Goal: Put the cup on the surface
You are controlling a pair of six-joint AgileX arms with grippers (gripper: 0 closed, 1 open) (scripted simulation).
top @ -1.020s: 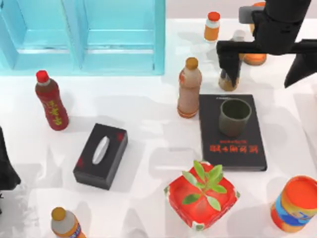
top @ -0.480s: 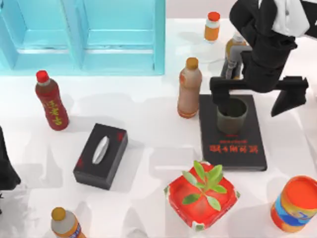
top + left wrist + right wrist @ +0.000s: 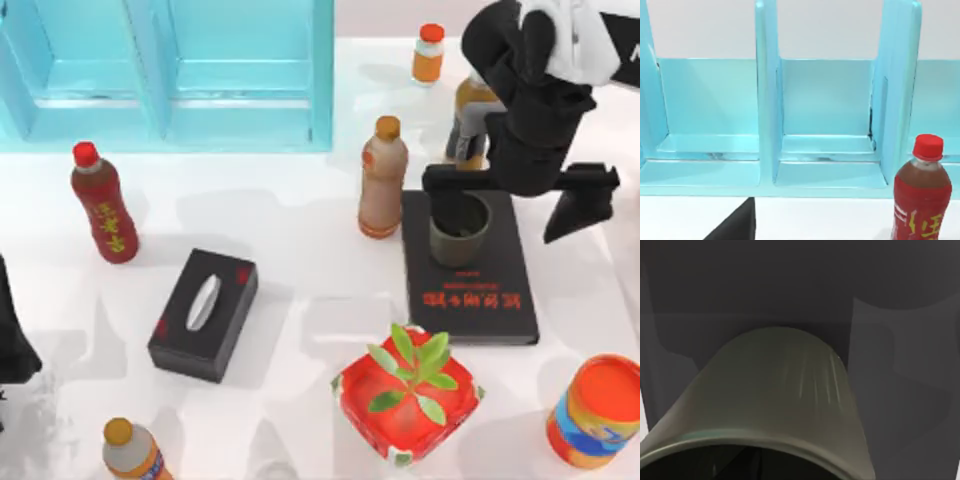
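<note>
At the far left edge of the top view the left arm point(image 3: 15, 345) sits parked. Its wrist view looks toward the blue shelf point(image 3: 775, 120) and the red-capped bottle point(image 3: 921, 200), which have not moved.

Right of centre, the cup point(image 3: 460, 228) stands upright on the black book point(image 3: 470, 290), not yet on the white worktop point(image 3: 300, 300). It has shifted slightly left and far from where it stood a second ago, so contact has probably been made.

The right end effector point(image 3: 515, 190) has come down over the book, from above the far bottles. One finger point(image 3: 445, 190) now touches the cup's far-left rim, while the other point(image 3: 575, 210) sits well to the right of it. The jaws are spread wide and grasp nothing. The right wrist view shows the cup's wall point(image 3: 780, 400) very close.

The approach looks nearly finished. Closing on the cup should come next, then lifting it off the book to the bare worktop.
</note>
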